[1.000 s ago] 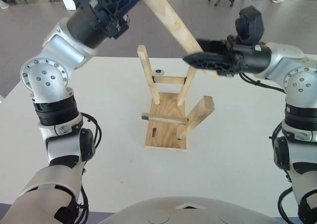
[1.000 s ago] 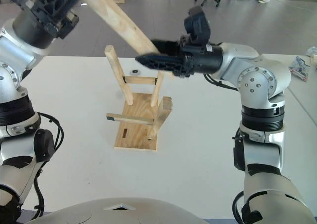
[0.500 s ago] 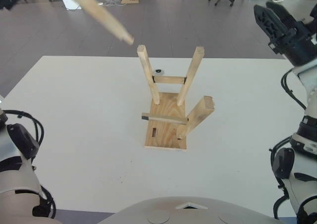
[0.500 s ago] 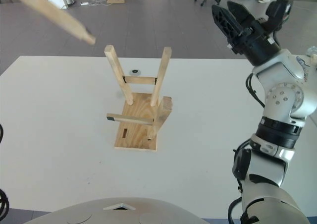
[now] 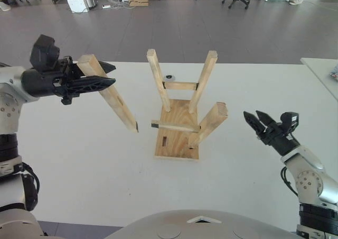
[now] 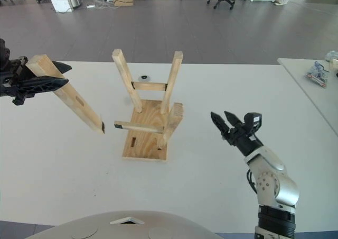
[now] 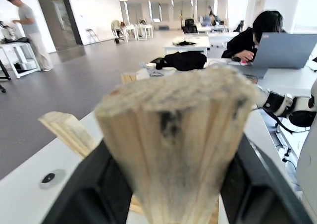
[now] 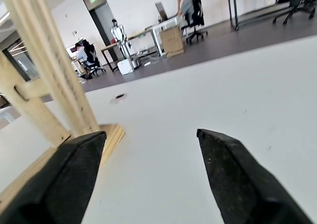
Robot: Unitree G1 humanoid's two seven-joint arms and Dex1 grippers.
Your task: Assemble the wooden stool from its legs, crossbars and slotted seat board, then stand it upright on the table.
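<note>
Now the left fingers (image 5: 96,84) clamp one end of the leg (image 5: 119,104). Its free end hangs below them, near the seat board (image 5: 178,145). Best to lower it squarely into the slot (image 5: 165,141) and onto the loose crossbar (image 5: 170,126) end. The right fingers (image 5: 250,119), spread and empty, could steady the board.

Pale, bare-looking wood forms the stool (image 5: 177,128) and separate leg (image 5: 112,96); the table (image 5: 79,165) is matt white.
</note>
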